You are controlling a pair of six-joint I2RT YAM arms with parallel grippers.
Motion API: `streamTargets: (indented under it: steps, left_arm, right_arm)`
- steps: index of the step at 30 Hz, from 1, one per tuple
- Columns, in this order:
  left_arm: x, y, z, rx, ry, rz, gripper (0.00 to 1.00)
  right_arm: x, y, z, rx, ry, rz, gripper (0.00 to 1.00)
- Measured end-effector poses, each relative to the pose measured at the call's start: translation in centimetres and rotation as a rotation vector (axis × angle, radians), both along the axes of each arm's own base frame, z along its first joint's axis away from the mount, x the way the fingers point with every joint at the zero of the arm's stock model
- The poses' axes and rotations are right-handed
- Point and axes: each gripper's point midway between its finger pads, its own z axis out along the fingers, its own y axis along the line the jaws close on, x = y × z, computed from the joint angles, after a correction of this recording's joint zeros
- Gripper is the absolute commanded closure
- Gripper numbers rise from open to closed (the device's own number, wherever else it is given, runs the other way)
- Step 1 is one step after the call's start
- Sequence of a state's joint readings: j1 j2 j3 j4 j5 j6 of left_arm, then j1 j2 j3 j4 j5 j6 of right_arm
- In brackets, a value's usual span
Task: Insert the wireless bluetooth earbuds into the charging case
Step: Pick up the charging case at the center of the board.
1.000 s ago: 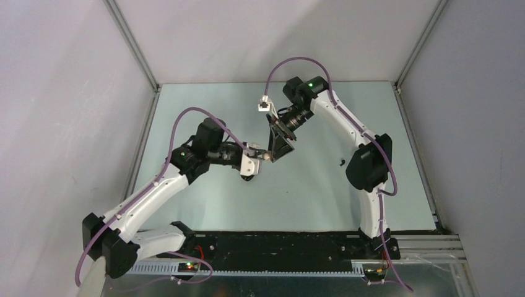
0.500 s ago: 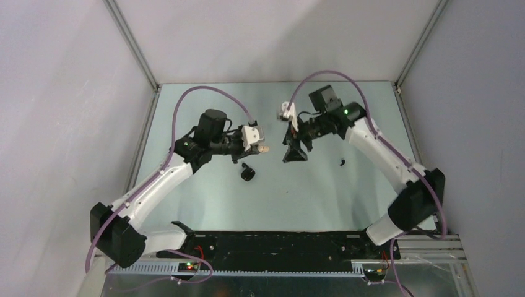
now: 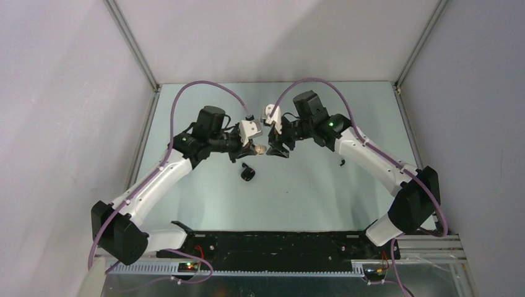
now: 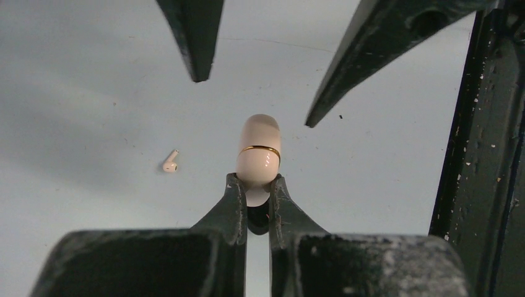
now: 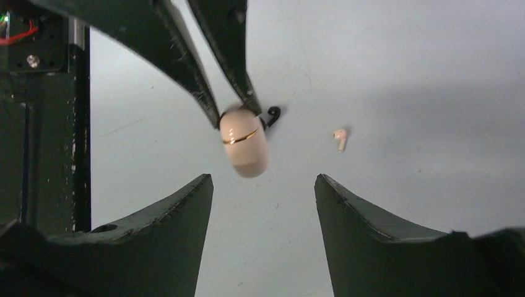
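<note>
The left gripper (image 4: 254,185) is pinching one rounded end of a cream case (image 4: 259,148). Its two fingers are pressing tight against the shell just short of the gold band, and it is holding the case out in the air above the table (image 3: 309,198). Gripping it by the very tip is leaving the band and the far end bare, which looks meant to give the other arm something to take.

The right gripper (image 5: 263,178) is facing it nose to nose, its jaws standing wide apart. One finger is lining up to either side of the case's free end, neither is touching it, and the gripper is carrying nothing. The seam at the band is showing no gap, so the case appears to be shut. The likely purpose of this meeting is a second grip that can lift the lid while the left side is steadying the base.

Down on the table, the cream earbud (image 4: 170,163) is lying loose on its own, well apart from the case and not yet inserted. From the top camera a black piece (image 3: 247,172) is sitting on the table near the two grippers, toward the arms' bases. It is too small to tell whether it is a second case or an earbud. Another black speck (image 3: 341,163), probably an earbud, is lying beside the right arm.
</note>
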State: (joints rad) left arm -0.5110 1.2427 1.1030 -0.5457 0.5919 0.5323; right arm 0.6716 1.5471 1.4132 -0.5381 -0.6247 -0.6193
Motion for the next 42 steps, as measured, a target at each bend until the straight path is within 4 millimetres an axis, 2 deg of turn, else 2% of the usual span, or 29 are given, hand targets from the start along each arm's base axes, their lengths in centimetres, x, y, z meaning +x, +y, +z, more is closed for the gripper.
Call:
streamTargets:
  steps: [3, 7, 12, 16, 17, 20, 21, 23, 24, 26, 31, 33, 35, 36, 37, 38, 40, 41, 42]
  left_arm:
    - [-0.1, -0.1, 0.2, -0.005, 0.0, -0.007, 1.0]
    - [-0.2, -0.3, 0.5, -0.01, 0.005, -0.014, 1.0]
    - [0.0, -0.4, 1.2, -0.021, -0.005, -0.017, 1.0]
    - [-0.3, -0.1, 1.0, -0.017, 0.017, -0.018, 1.0]
    - [-0.5, -0.1, 0.9, -0.016, 0.023, -0.021, 1.0]
    - [-0.7, -0.1, 0.8, -0.014, 0.035, -0.026, 1.0]
    - [-0.8, -0.1, 0.8, -0.012, 0.037, -0.026, 1.0]
    - [-0.8, 0.0, 0.7, -0.012, 0.04, -0.026, 1.0]
    - [-0.8, 0.0, 0.7, -0.012, 0.04, -0.026, 1.0]
    - [-0.8, 0.0, 0.7, -0.012, 0.04, -0.024, 1.0]
    - [-0.6, 0.1, 0.9, -0.015, 0.038, -0.019, 1.0]
    - [-0.5, 0.1, 1.0, -0.016, 0.037, -0.018, 1.0]
    - [-0.4, 0.1, 0.9, -0.016, 0.04, -0.014, 1.0]
    - [-0.4, 0.2, 0.9, -0.016, 0.044, -0.013, 1.0]
    - [-0.4, 0.2, 0.8, -0.016, 0.052, -0.009, 1.0]
    - [-0.4, 0.3, 0.8, -0.015, 0.055, -0.009, 0.99]
    - [-0.6, 0.3, 0.7, -0.018, 0.069, -0.006, 0.8]
    - [-0.6, 0.3, 0.7, -0.021, 0.075, -0.003, 0.62]
    - [-0.5, 0.3, 0.8, -0.023, 0.081, 0.002, 0.54]
  right_arm:
    - [0.6, 0.4, 0.8, 0.042, -0.01, -0.01, 0.36]
    - [0.5, 0.9, 1.6, 0.095, 0.011, 0.021, 0.41]
    - [-1.1, 2.0, 0.8, 0.107, 0.065, 0.104, 0.51]
    - [-1.5, 2.1, 0.2, 0.105, 0.088, 0.127, 0.64]
    - [-1.6, 2.1, 0.2, 0.103, 0.091, 0.128, 0.71]
    - [-1.5, 2.1, 0.0, 0.099, 0.092, 0.124, 0.83]
    - [-1.5, 2.1, -0.1, 0.097, 0.094, 0.123, 0.83]
    - [-1.4, 2.1, -0.1, 0.094, 0.092, 0.12, 0.77]
    - [-1.4, 2.1, -0.1, 0.094, 0.096, 0.115, 0.7]
    - [-1.4, 2.1, -0.1, 0.093, 0.101, 0.107, 0.65]
    - [-1.3, 2.2, -0.2, 0.088, 0.113, 0.083, 0.64]
    - [-1.2, 2.2, -0.3, 0.087, 0.114, 0.078, 0.69]
    - [-1.0, 2.2, -0.3, 0.088, 0.115, 0.073, 0.84]
    - [-1.0, 2.3, -0.3, 0.088, 0.116, 0.072, 0.95]
    - [-1.0, 2.3, -0.4, 0.088, 0.117, 0.071, 0.99]
    - [-1.0, 2.3, -0.4, 0.087, 0.119, 0.072, 1.0]
    - [-1.0, 2.3, -0.5, 0.087, 0.121, 0.075, 1.0]
    - [-1.0, 2.3, -0.5, 0.089, 0.124, 0.074, 1.0]
    - [-1.0, 2.2, -0.5, 0.091, 0.129, 0.072, 1.0]
